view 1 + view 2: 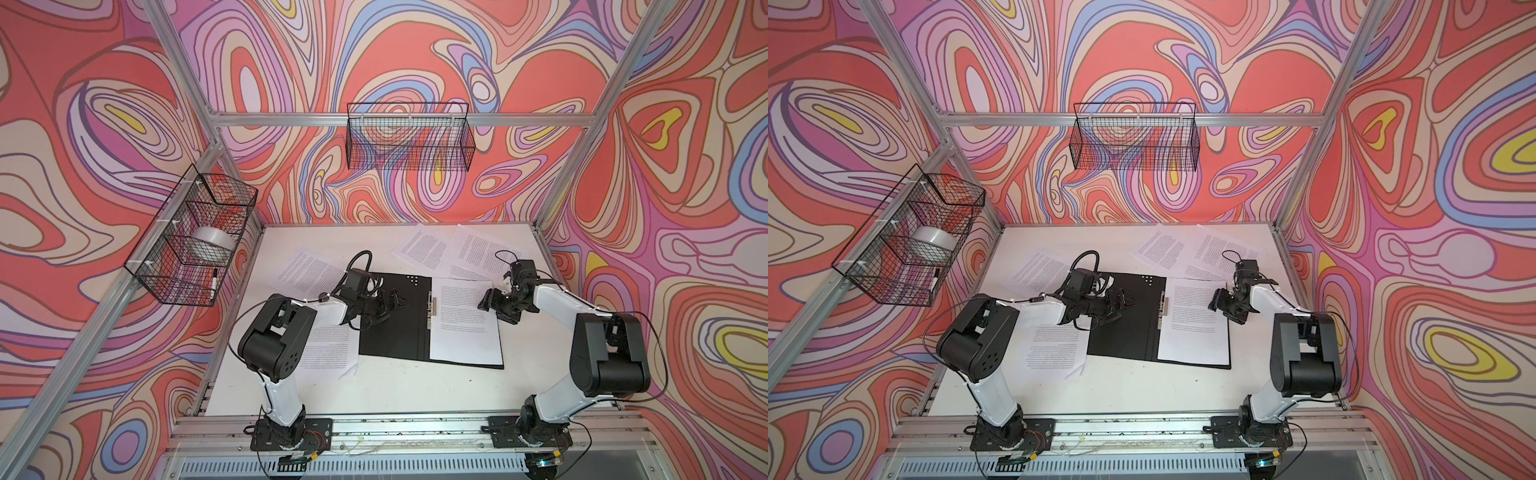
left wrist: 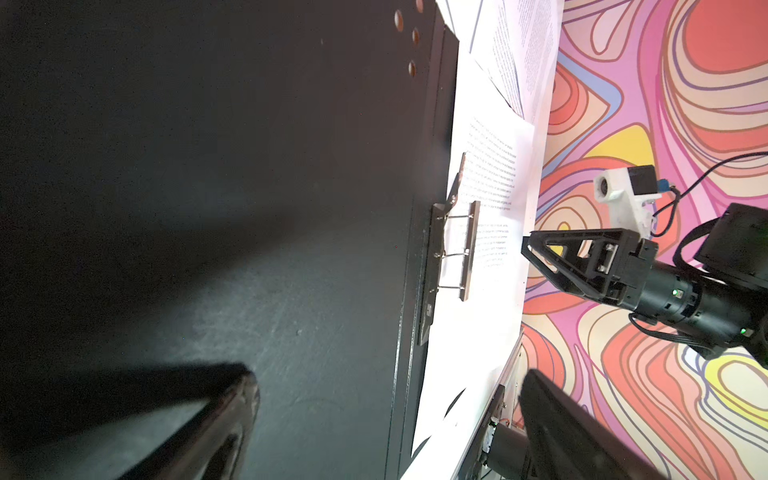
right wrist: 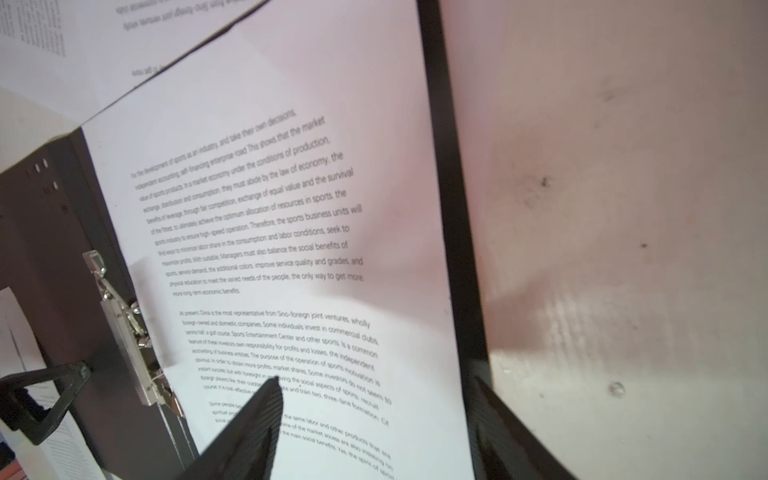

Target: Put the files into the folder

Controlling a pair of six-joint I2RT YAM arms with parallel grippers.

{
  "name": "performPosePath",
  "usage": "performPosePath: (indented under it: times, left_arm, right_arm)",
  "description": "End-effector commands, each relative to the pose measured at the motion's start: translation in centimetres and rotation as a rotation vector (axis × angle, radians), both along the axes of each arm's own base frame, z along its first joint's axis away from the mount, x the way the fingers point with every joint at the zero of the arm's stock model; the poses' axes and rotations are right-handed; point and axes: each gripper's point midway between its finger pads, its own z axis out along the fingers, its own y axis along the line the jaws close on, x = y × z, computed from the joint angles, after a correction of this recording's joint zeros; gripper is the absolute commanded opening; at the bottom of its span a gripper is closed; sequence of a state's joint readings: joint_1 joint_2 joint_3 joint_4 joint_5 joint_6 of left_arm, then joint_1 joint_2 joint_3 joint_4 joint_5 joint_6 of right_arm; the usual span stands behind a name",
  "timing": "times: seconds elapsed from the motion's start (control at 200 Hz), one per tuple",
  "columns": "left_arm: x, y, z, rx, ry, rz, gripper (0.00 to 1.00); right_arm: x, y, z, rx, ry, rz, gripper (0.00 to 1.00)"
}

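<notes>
Both arms bend inward, low over the table [image 1: 374, 390]. The left claw [image 1: 397, 305], spread wide, hovers over the 9 o'clock half of the open folder [image 1: 395, 340]. The right claw [image 1: 496, 309], parted and empty, hangs above the file [image 1: 465, 332] lying in the 3 o'clock half.

Top views: high at 6 o'clock of the table [image 1: 395, 399], tilted down toward 12; far off, taking in the whole cell, a near-identical pair.
Left wrist: close over the folder [image 2: 249, 208], facing 3 o'clock.
Right wrist: close over the sheet [image 3: 291, 249], facing down toward 9 o'clock.
Shared by all: spine clip [image 2: 455, 249], sheet.
</notes>
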State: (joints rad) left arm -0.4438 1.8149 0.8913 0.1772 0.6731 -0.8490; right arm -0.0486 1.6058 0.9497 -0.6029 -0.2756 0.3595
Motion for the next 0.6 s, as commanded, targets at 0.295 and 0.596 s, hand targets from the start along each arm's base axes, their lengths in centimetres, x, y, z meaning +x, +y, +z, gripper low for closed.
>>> performPosePath:
  times: [0.295,0.596]
  left_arm:
    - [-3.1,2.4,-3.6,0.160,0.241,0.009,0.99]
    - [-2.6,2.9,7.0,0.146,0.080,0.062,1.00]
  right_arm:
    - [2.2,0.0,5.7,-0.110,-0.144,0.042,0.77]
    - [2.3,5.4,8.0,-0.028,-0.220,0.169,0.78]
